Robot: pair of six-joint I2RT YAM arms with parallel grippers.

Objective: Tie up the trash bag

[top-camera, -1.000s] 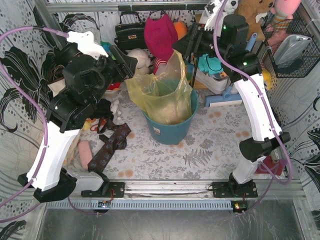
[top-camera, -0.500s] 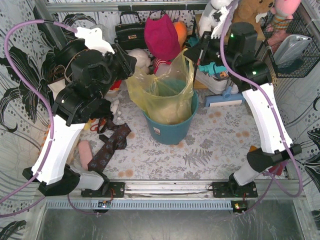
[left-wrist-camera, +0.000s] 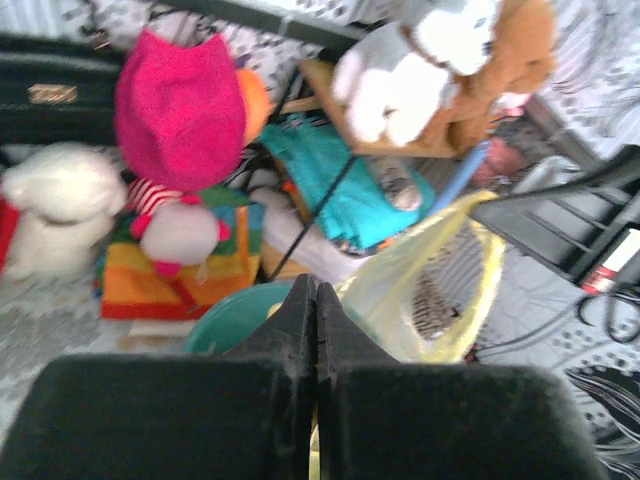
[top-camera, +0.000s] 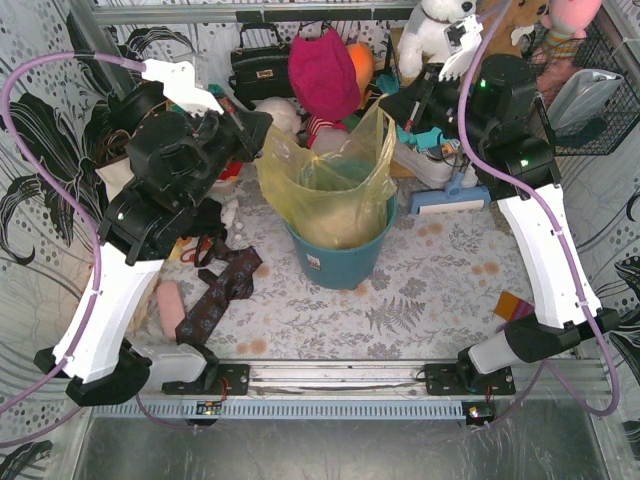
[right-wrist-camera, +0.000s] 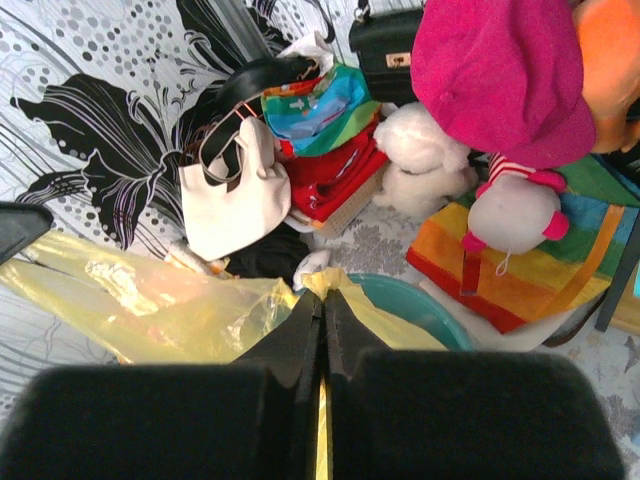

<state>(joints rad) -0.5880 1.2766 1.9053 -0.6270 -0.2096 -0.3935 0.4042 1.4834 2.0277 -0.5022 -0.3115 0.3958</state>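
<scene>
The trash bag [top-camera: 330,190], thin yellow plastic, sits in a teal bucket [top-camera: 340,262] at the table's middle, its mouth stretched between both grippers. My left gripper [top-camera: 262,138] is shut on the bag's left rim. In the left wrist view the gripper [left-wrist-camera: 315,287] has its jaws pressed together with a yellow sliver between them, and the bag [left-wrist-camera: 425,290] bulges just right of them. My right gripper [top-camera: 386,108] is shut on the right rim, lifted into a peak. In the right wrist view yellow plastic bunches out of the gripper's [right-wrist-camera: 323,297] tips, with the bag [right-wrist-camera: 130,300] to its left.
Behind the bucket are a pink hat on a plush toy [top-camera: 322,70], a black handbag [top-camera: 262,62], a white teddy [top-camera: 432,28] and a blue tool [top-camera: 445,200]. A cream tote bag [right-wrist-camera: 235,195] lies at the back left. A patterned cloth [top-camera: 215,295] lies near the left arm. A wire basket [top-camera: 590,90] hangs on the right.
Both grippers have closed on the bag's rim, the right one first. The right arm has drawn back to the right and pulled the bag's mouth wider.
</scene>
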